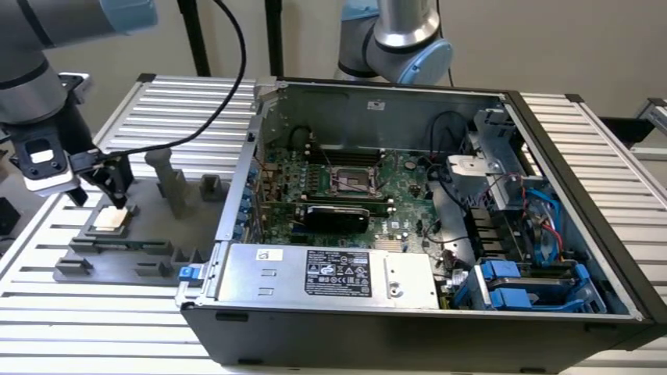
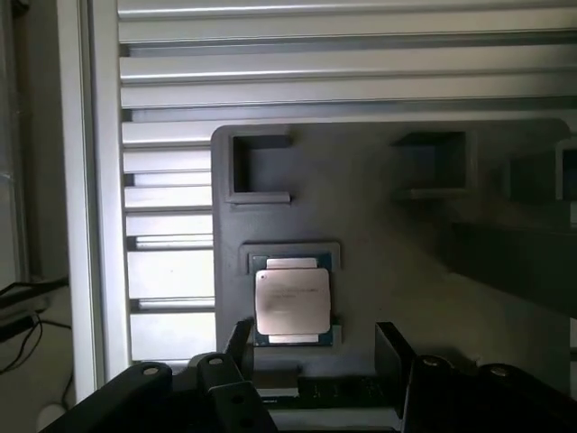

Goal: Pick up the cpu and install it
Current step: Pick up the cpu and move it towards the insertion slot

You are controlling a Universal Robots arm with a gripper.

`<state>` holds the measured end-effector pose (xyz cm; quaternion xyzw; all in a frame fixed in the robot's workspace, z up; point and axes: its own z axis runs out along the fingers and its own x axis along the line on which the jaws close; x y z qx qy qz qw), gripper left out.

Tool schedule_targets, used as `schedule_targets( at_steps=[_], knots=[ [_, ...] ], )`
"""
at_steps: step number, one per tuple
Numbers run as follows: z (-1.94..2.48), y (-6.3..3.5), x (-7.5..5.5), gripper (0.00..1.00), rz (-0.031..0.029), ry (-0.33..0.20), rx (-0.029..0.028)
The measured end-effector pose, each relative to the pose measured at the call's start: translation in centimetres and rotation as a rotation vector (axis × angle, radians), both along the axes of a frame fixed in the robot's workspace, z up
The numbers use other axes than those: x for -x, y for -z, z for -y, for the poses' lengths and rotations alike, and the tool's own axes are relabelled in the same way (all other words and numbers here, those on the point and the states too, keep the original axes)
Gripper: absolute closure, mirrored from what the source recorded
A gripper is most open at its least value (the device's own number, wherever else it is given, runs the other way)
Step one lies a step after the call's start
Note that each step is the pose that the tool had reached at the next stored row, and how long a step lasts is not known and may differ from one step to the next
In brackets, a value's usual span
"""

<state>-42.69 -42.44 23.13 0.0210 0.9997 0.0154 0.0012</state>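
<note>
The gripper (image 1: 99, 194) hangs at the exterior view's left, over the grey fixture (image 1: 146, 248) that lies on the slatted table (image 1: 62, 312) beside the open computer case (image 1: 417, 312). Its fingers are spread wide and hold nothing. The cpu (image 1: 112, 219) lies flat in a shallow pocket of that fixture, pale metal top up — not yet lifted. It is well apart from the socket (image 1: 349, 181) on the motherboard (image 1: 407, 195) inside the case, toward the exterior view's right.

The relation that matters: the chip sits directly beneath the gripper, a little below the fingertips. In the wrist view the cpu (image 2: 290, 302) falls between the two dark fingers (image 2: 239, 338), somewhat closer to one than the other — so the gripper (image 2: 315, 334) looks slightly off centre, though the steep angle makes this hard to judge. The chip is near square, with no real long axis, and its edges appear to run parallel to the finger faces. Fingertips and chip seem apart, not touching.
</note>
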Motion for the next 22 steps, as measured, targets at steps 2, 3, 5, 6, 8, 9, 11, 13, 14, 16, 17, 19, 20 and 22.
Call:
schedule_targets(
  at_steps=[2, 3, 5, 6, 8, 9, 11, 13, 14, 16, 17, 19, 20, 22],
  knots=[
    [0.0, 0.35, 0.0, 0.35, -0.0027, 0.0, 0.0],
    [0.0, 0.52, 0.0, 0.35, -0.0039, 0.0, 0.0001],
    [0.0, 0.89, 0.0, 0.33, -0.0058, 0.001, 0.0],
    [0.0, 1.07, 0.0, 0.27, -0.007, 0.001, 0.0],
    [0.0, 1.42, 0.0, 0.27, -0.0095, 0.001, 0.0001],
    [-0.01, 1.62, 0.0, 0.27, -0.0105, 0.002, 0.0],
    [-0.04, 1.97, 0.0, 0.27, -0.0121, 0.003, 0.0],
    [-0.08, 2.33, 0.0, 0.27, -0.0131, 0.004, 0.0],
    [-0.1, 2.51, 0.1, 0.27, -0.0135, 0.004, 0.0],
    [-0.15, 2.85, 0.2, 0.27, -0.0144, 0.004, 0.0],
    [-0.19, 3.02, 0.2, 0.27, -0.0147, 0.004, 0.0],
    [-0.33, 3.3, 0.4, 0.27, -0.0154, 0.004, 0.0],
    [-0.43, 3.42, 0.4, 0.27, -0.0161, 0.004, 0.0],
    [-0.67, 3.6, 0.4, 0.27, -0.0176, 0.004, 0.0001]
  ],
)
